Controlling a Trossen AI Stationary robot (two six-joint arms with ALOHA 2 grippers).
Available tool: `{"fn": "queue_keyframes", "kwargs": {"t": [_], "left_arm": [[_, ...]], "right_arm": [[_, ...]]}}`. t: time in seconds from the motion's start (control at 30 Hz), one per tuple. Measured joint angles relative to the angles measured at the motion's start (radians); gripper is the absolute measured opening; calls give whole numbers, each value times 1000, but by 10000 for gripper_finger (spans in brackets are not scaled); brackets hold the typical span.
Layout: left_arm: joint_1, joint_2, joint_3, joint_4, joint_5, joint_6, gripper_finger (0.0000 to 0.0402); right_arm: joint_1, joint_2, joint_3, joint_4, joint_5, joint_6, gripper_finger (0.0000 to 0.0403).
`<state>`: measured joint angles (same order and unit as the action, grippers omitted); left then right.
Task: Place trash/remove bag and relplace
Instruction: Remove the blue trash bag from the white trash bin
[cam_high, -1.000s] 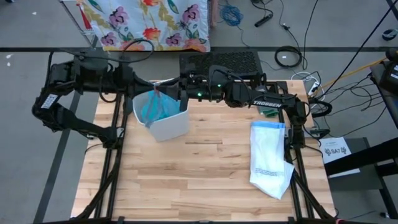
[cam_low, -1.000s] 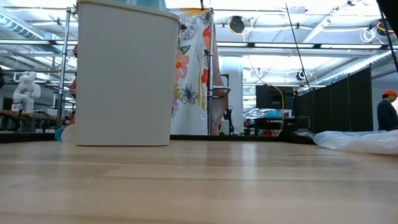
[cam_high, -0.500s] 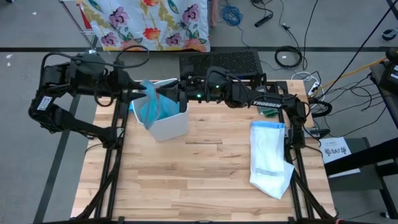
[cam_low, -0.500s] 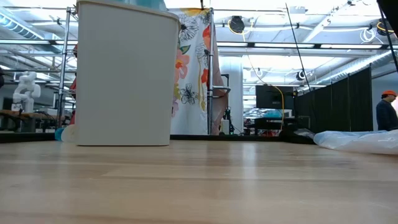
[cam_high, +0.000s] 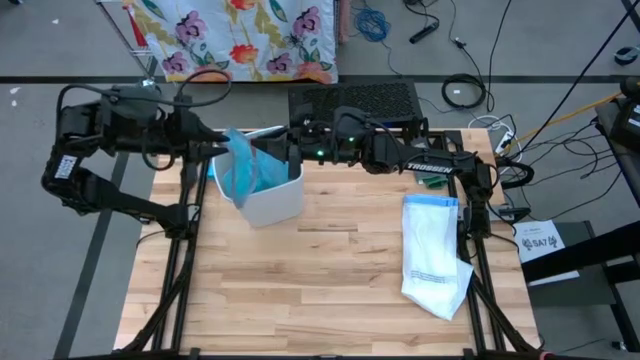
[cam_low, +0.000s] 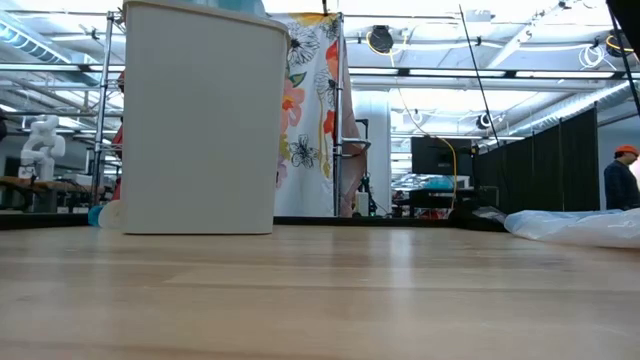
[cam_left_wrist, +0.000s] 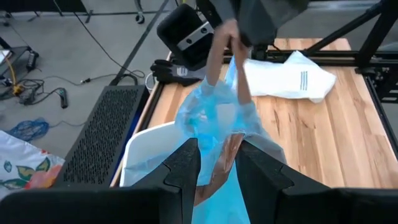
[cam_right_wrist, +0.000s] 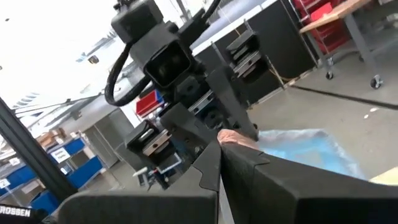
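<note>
- I have both arms at the far edge of the bench (cam_high: 330, 290), meeting over the white bin (cam_high: 268, 200)
- The bag (cam_high: 243, 168) is the thin light-blue liner; its top is gathered above the bin and its body hangs down inside
- My left claw (cam_left_wrist: 214, 165) is part open around the bag: in the left wrist view the blue film passes between the two dark fingers (cam_left_wrist: 183, 168)
- My right claw (cam_high: 283, 152) comes from the other side and pinches the bunched neck of the same bag, fingers closed on it
- The trash I cannot see from any view; I judge it is inside the liner
- The film looks very light, soft and crinkly, also slippery, so I think it can slide out of a weak pinch or tear if the two claws pull apart
- The best place to hold is the gathered neck, where many layers are together, not the single film lower down
- The replacement bag (cam_high: 434, 252) lies flat at the right side of the bench, white with a blue hem, well apart from the bin
- Next I expect to open my left claw wider and move it left, with the bag still at the bin
</note>
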<state>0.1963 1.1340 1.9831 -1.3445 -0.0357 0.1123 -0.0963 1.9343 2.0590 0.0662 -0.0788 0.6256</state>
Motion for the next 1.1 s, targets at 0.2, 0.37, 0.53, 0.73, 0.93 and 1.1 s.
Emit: {"fn": "queue_keyframes", "kwargs": {"t": [0.2, 0.37, 0.53, 0.73, 0.93, 1.1], "left_arm": [[0, -35, 0, -2, -4, 0, 108], [0, -45, 0, -49, -59, 0, 108], [0, -45, 0, -66, -88, 9, 108], [0, -44, 0, -65, -169, 34, 93], [0, -45, 0, -11, -238, 80, 10], [0, -44, 22, 127, -238, 172, 4]], "right_arm": [[0, 0, 0, 27, 2, -6, 0], [0, 0, 0, 27, 2, -10, 0], [0, 0, 0, 27, 2, -12, 0], [0, 0, 0, 27, 2, -12, 0], [0, 0, 0, 28, 3, -12, 0], [-6, 0, 0, 82, 49, -22, 0]]}}
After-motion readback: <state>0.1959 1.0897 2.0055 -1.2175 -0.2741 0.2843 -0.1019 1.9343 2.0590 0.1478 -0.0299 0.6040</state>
